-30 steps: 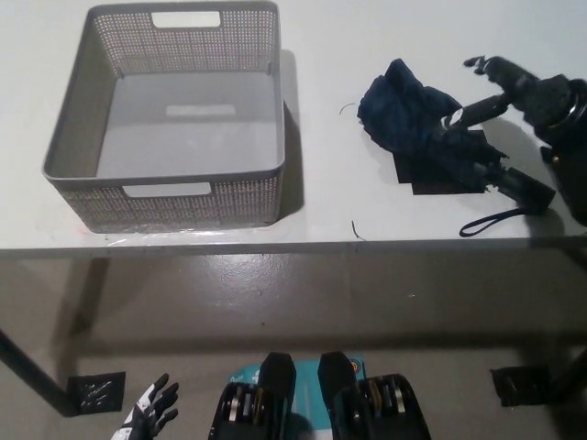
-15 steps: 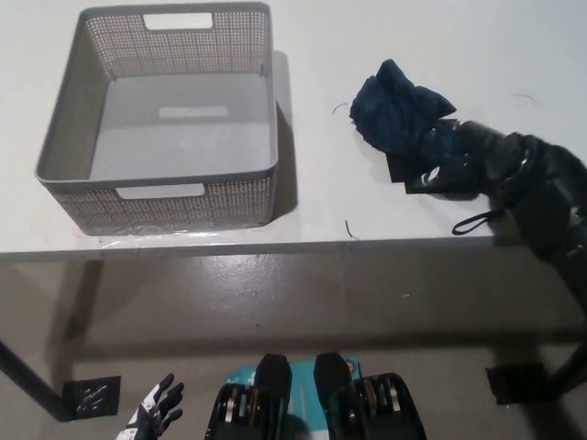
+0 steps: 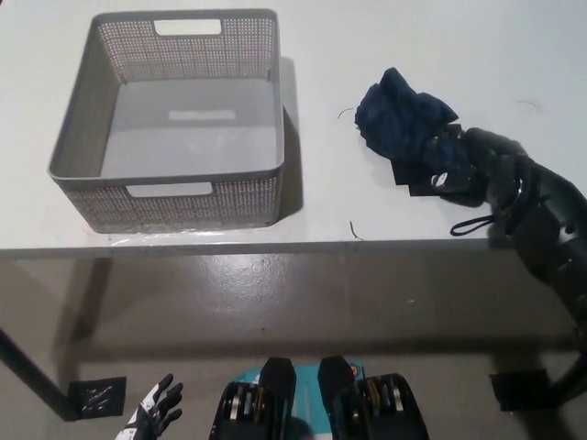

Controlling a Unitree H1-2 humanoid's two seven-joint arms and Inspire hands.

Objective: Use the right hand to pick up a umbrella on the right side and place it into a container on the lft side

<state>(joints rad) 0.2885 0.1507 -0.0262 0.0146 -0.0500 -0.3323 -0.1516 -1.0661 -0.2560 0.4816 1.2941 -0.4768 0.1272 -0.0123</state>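
A dark blue folded umbrella [image 3: 404,115] lies on the right part of the white table [image 3: 367,55]. Its crumpled canopy points up and left, and its black wrist strap [image 3: 472,223] loops near the table's front edge. My black right hand [image 3: 472,165] lies over the umbrella's handle end and hides it. How firmly it grips is not visible. The grey perforated basket [image 3: 170,192] stands on the left of the table with nothing in it. Low at the picture's bottom left, below table level, my white left hand [image 3: 151,417] rests open.
The table's front edge [image 3: 275,247] runs across the middle of the picture, with grey floor below it. A bare strip of table lies between the basket and the umbrella. Small black pads [image 3: 96,396] mark the floor.
My right hand came down from the far right onto the umbrella's handle end and now covers it. The umbrella stays on the table. The camera shifted slightly.
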